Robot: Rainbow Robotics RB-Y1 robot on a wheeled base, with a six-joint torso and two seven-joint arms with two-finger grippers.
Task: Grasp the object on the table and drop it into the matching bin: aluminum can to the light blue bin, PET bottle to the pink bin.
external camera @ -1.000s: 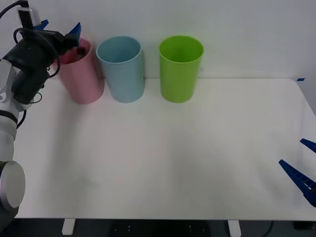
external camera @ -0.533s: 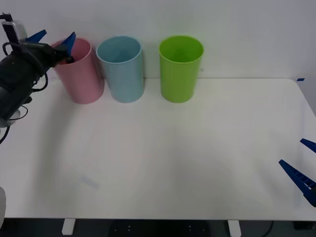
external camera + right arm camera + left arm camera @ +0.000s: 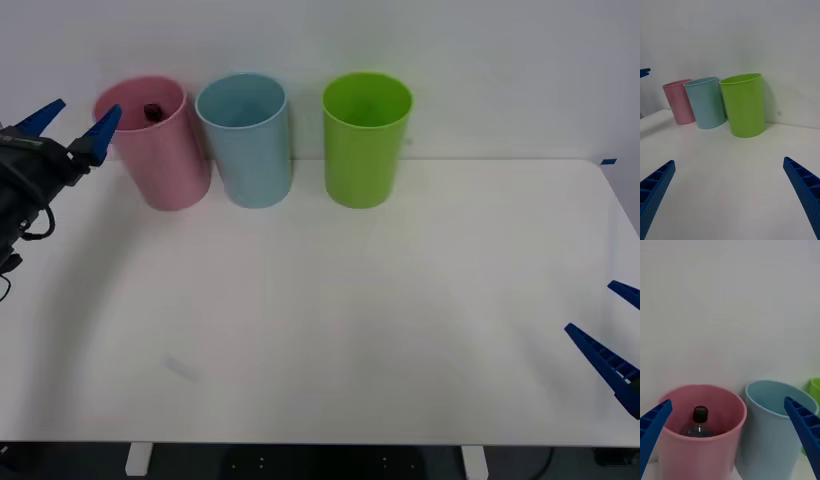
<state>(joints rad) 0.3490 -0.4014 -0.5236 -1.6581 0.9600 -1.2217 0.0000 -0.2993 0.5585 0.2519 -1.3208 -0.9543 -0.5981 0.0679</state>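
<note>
I see the bottle (image 3: 699, 423) standing upright inside the pink bin (image 3: 155, 145), black cap up, resting toward the near wall of the bin as my left wrist camera shows it; from the front camera only a dark speck of the cap peeks over the rim. The pink bin stands at the far left of the row along the back edge of the table (image 3: 330, 320), with the light blue bin (image 3: 246, 140) just beside it — the two look to be touching or nearly so — and the green bin (image 3: 365, 138) a little apart on the other side of the blue one. My left gripper (image 3: 72, 122) hangs off the left side of the pink bin, near its rim and apart from it, fingers spread wide and holding nothing; in the wrist picture its two blue tips sit at the lower corners with the pink and blue bins between them. My right gripper (image 3: 615, 340) waits raised at the right edge of the table near the front corner, fingers also spread wide and empty, well apart from all three bins. From its camera I see the three bins in a row against the white wall (image 3: 730, 37).
</note>
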